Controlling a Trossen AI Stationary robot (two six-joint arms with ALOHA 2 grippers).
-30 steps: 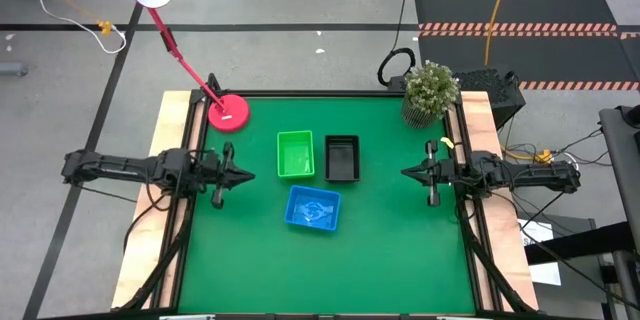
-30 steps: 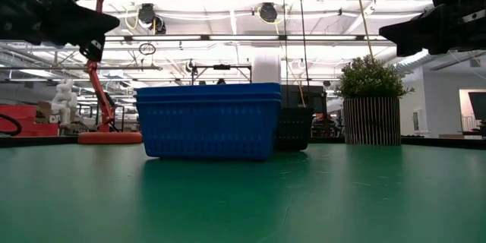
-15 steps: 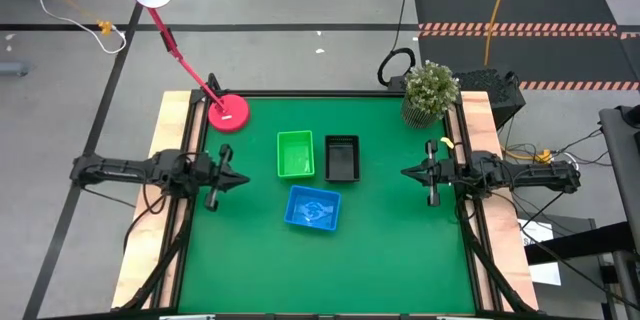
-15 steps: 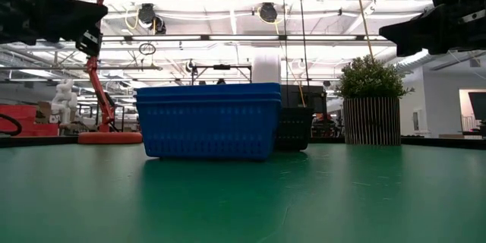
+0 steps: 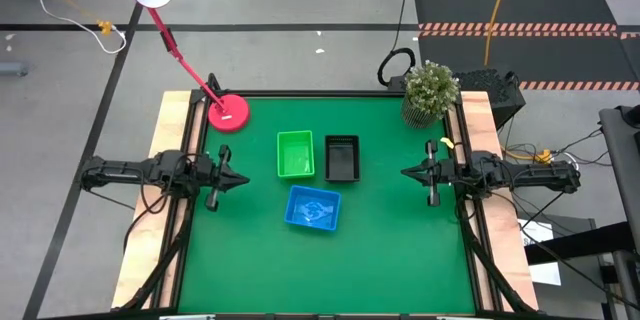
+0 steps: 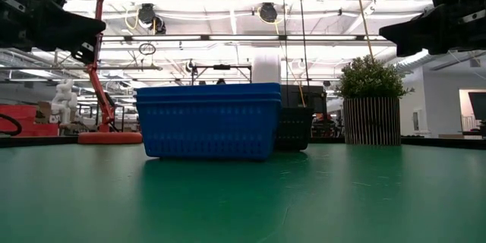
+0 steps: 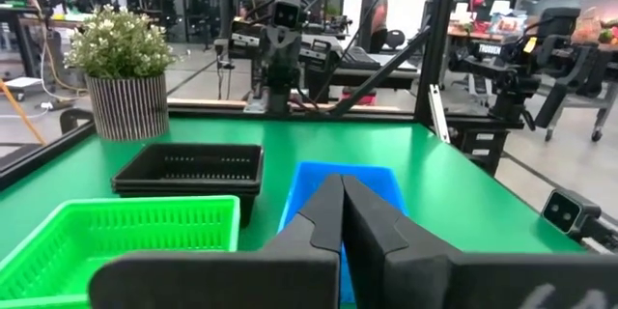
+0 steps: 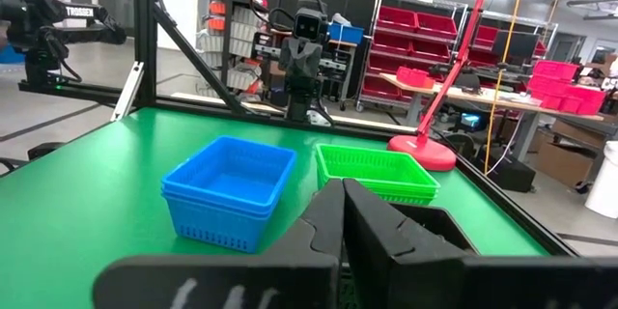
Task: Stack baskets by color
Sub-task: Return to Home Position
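- Baskets [image 5: 313, 208] sit in three nested piles by colour on the table [image 5: 400, 250]. Sorting reads as done, and neither arm carries anything.
- Left gripper [image 5: 243, 179]: below the lamp [image 5: 228, 113] in the high view, at the table's left edge. Its fingers are pressed together and empty. Judgement: it is parked clear of the piles, which fits an arm heading to rest.
- Green stack [image 5: 295, 154]: right of the lamp and further toward the table's middle. It is roughly level with the left gripper's tips but apart from them, and is the pile nearest that gripper. Doubled rims in the right wrist view show nesting; I cannot be sure of the layer count.
- Blue stack [image 5: 313, 208]: furthest from the lamp of the three, apart from the green and black piles and turned slightly askew. It lies between the two grippers, well apart from both.
- Black stack [image 5: 342, 158]: just beside the green stack, on the side away from the lamp, long sides parallel with a narrow gap. It is closer to the right arm, though well apart from it.
- Right gripper [image 5: 405, 172]: across the table from the lamp, at the right edge, tips facing the piles. Its fingers are closed on nothing. Judgement: it is waiting at rest.
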